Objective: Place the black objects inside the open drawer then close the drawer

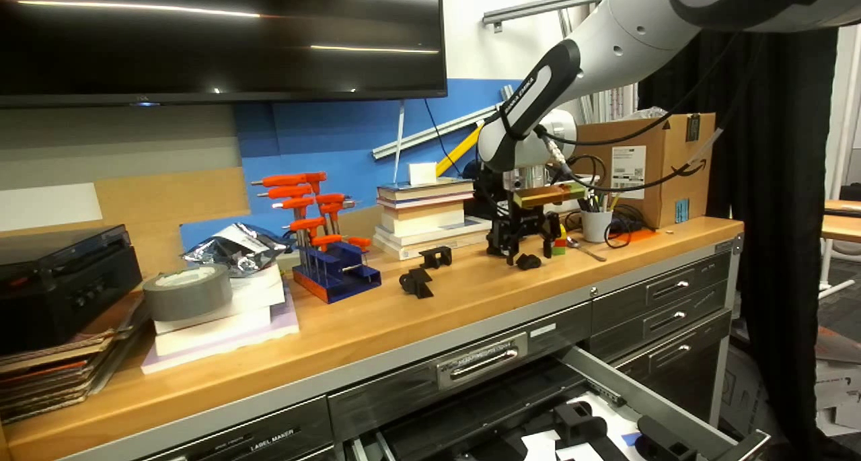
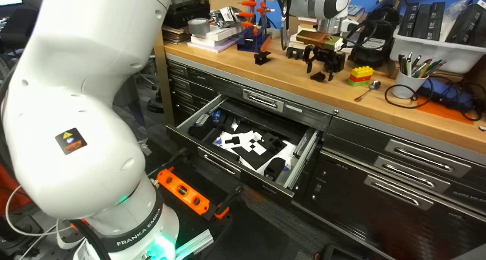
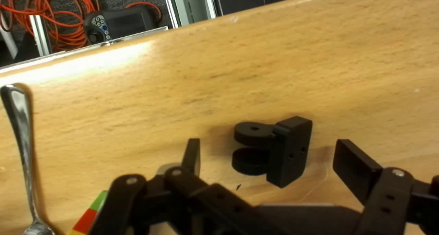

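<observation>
As the arm [image 1: 632,50] is stretched over the table [image 3: 219,77], its jaws are held wide apart over 1 small black piece [image 3: 286,152]. In the wrist view, this piece is seen between the jaws, with a gap left on each side. It is made of a block and 2 round tabs, and it is laid on the table, apart from the toy bricks [image 2: 360,76] and the spoon [image 2: 375,85]. Near the spoon, a white cup [image 2: 408,87] is filled with pens [image 2: 409,64]. Farther along the table, in both exterior views, a bridge-shaped black piece [image 1: 436,252] is shown near the stacked books [image 1: 424,222] and a chunky black piece [image 1: 418,282] is shown near the blue stand [image 1: 329,276]. In that stand, orange-handled tools [image 1: 296,192] are held up. In an exterior view, a roll of grey tape [image 1: 188,296] is set on a pale pile [image 1: 222,321] beside the stand. Under the table's front edge, the drawer [image 2: 258,181] is seen pulled open, and white paper [image 1: 540,445] and a black block [image 2: 275,144] are held in it.
</observation>
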`<state>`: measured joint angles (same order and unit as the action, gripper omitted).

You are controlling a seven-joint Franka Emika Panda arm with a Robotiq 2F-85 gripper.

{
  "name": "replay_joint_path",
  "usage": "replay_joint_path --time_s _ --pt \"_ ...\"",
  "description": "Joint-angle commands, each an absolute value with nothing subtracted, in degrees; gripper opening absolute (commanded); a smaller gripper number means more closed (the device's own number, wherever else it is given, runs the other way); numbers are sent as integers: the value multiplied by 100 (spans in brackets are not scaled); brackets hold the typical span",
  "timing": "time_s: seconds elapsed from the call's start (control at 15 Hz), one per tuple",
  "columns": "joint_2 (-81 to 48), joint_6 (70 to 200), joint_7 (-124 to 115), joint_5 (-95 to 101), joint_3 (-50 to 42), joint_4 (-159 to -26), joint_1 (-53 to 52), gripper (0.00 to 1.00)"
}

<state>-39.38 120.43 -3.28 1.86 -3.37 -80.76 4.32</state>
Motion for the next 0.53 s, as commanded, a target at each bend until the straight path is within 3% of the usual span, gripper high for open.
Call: replay_joint_path --time_s 0.0,0.2,0.27,0.33,0.47 --pt "-4101 11783 -403 160 -371 -7730 407 100" --pt "-4150 11738 -401 156 -365 -7673 408 100" --pt "-4169 11750 -387 143 -356 -7657 416 75" --pt "-4186 11756 -386 143 -355 -7645 416 74" --pt "-4221 11766 -376 128 -352 -7614 429 58"
